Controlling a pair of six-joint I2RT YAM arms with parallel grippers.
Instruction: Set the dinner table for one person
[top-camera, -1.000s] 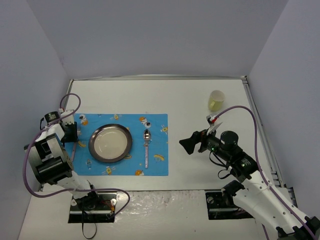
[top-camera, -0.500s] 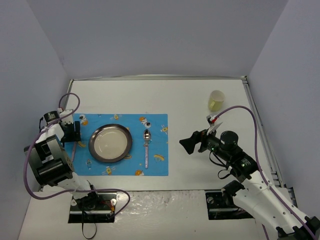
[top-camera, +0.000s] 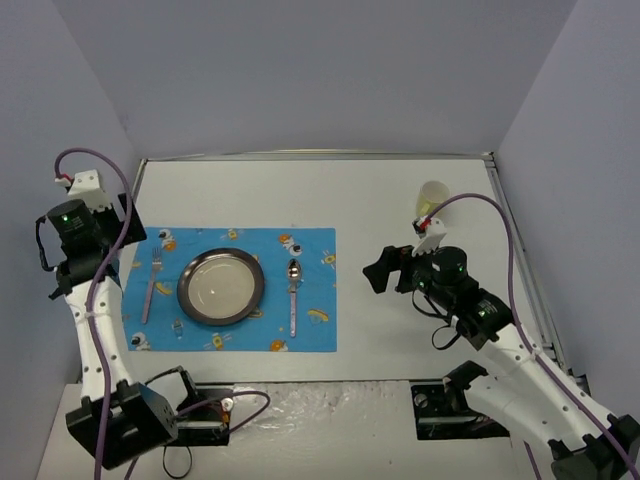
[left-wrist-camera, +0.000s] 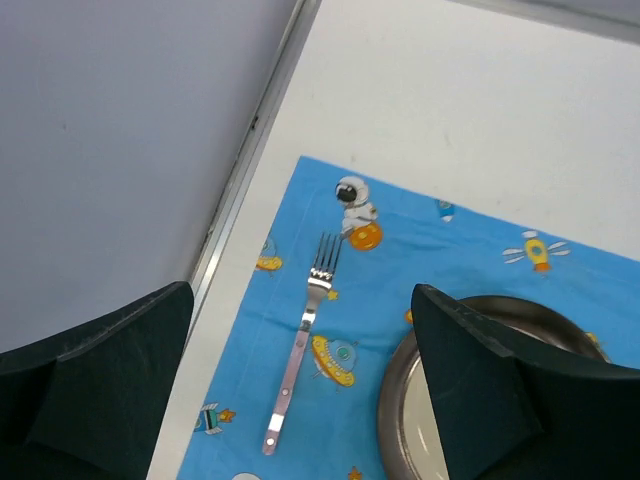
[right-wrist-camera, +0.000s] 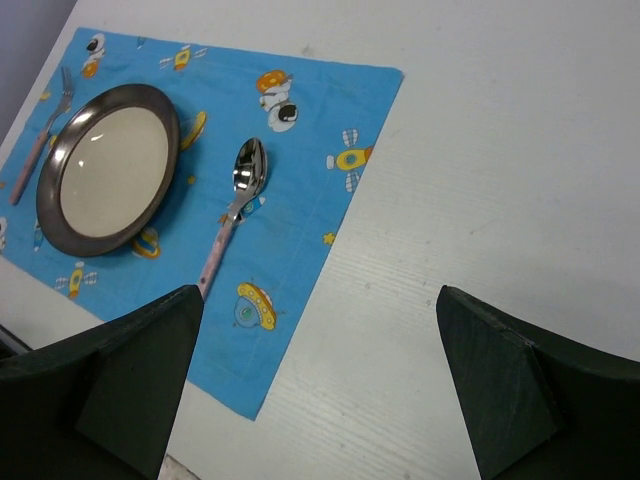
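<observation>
On the white dinner table (top-camera: 380, 200) lies a blue cartoon mat (top-camera: 312, 290). A metal plate (top-camera: 221, 286) sits on it, with a fork (top-camera: 151, 285) to its left and a spoon (top-camera: 293, 295) to its right. My left gripper (top-camera: 118, 238) hangs open above the mat's left edge. The fork (left-wrist-camera: 298, 350) lies flat below its spread jaws, untouched, beside the plate (left-wrist-camera: 395, 420). My right gripper (top-camera: 377, 277) is open and empty over bare table right of the mat (right-wrist-camera: 310, 150). Its view shows the spoon (right-wrist-camera: 238, 205) and the plate (right-wrist-camera: 108, 168).
A pale yellow-green cup (top-camera: 433, 200) stands at the table's back right, behind the right arm. Grey walls close in the table on the left, back and right. A metal rail (left-wrist-camera: 240, 180) runs along the left edge beside the mat.
My left gripper has opened and lifted up and back to the left, leaving the fork on the mat left of the plate. The right arm has shifted slightly.
</observation>
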